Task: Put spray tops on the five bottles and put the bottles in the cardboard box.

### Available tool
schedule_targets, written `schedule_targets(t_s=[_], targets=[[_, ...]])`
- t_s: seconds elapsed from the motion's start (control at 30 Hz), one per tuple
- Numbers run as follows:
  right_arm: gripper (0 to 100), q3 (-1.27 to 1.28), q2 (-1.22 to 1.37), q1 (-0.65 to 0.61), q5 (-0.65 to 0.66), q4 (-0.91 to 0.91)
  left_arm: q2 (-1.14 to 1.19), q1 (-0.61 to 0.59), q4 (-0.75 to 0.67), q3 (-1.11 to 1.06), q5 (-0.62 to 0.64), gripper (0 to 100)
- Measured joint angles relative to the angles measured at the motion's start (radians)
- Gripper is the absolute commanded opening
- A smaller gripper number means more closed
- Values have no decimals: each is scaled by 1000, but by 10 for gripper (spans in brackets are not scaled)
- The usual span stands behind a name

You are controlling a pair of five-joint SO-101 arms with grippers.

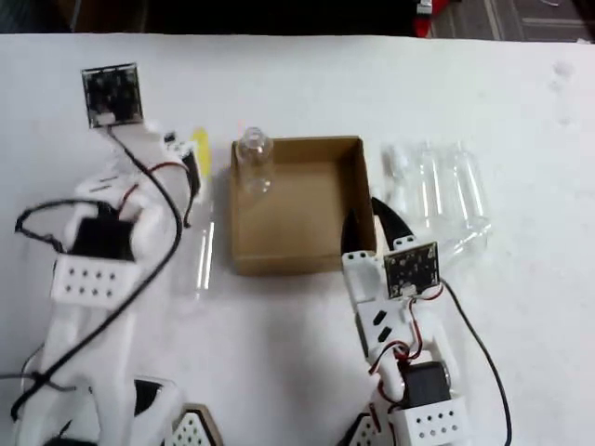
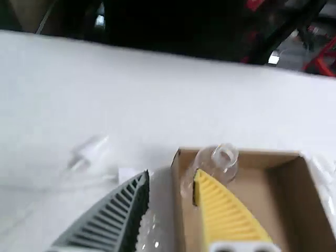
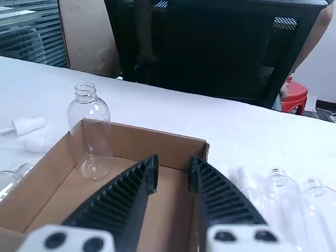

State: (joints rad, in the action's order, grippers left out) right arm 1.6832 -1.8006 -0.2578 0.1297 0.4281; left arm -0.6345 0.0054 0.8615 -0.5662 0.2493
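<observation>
Spread apart, gripping nothing: grey and yellow fingers of the left gripper [image 2: 172, 178], just beside the left wall of the brown cardboard box [image 1: 297, 262]. Just ahead, upright in the box's far left corner, neck up, uncapped: a clear plastic bottle [image 2: 218, 160]. Off to the outer side, nearer this arm: a white spray top [image 2: 89, 149]. Slightly parted and empty at the right gripper [image 3: 173, 161], by the opposite wall.

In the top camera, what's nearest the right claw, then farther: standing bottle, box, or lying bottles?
1. cardboard box: the right claw straddles its right wall.
2. lying bottles: just right of the box.
3. standing bottle: box's far left corner.
</observation>
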Motion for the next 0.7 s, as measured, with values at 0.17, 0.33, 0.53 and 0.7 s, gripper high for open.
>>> schedule_targets(t_s=[0.17,0.33,0.53,0.7], targets=[[87,0,0,0,0,0,215,-55,210,123,-68,136],[87,0,0,-2,0,0,456,-92,348,239,-229,136],[87,0,0,-2,0,0,707,-92,381,390,-232,136],[87,0,0,-2,0,0,845,-92,381,493,-104,137]])
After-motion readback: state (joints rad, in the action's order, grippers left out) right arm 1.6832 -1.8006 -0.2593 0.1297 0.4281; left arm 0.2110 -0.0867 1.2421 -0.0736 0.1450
